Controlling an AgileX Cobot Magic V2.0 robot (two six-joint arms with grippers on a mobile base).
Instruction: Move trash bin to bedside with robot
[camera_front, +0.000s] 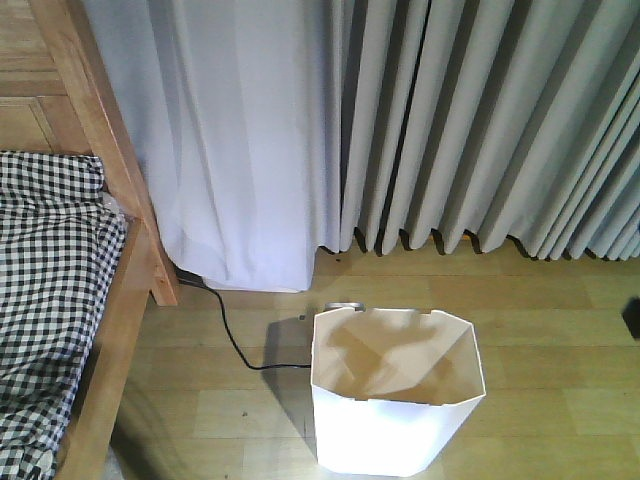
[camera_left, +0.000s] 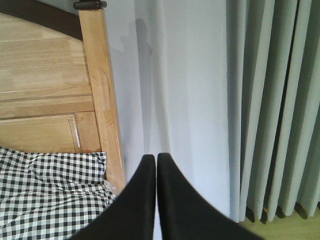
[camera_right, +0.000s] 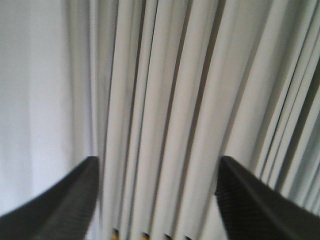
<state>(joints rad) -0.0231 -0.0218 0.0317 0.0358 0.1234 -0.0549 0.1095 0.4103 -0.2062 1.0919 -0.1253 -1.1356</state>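
Trash bin (camera_front: 396, 410) upright on the wooden floor (camera_front: 560, 330), low in the front view, white outside and cream inside, apart from the bed frame (camera_front: 120, 330) at left and near the curtains (camera_front: 450, 120) behind. Black cable (camera_front: 232, 340) trailing across the floor between bed and bin. Checked bedding (camera_front: 50, 300) on the bed. Left gripper (camera_left: 156, 165) closed, tips together, gripping nothing (aimed at the white stretch beside the bedpost). Right gripper (camera_right: 157, 172) spread wide, empty, facing somewhat blurred curtain folds.

The white trash bin (camera_front: 395, 400) stands upright on the wood floor, its cream interior showing, well apart from the wooden-framed bed (camera_front: 120, 300) with checked bedding at left.
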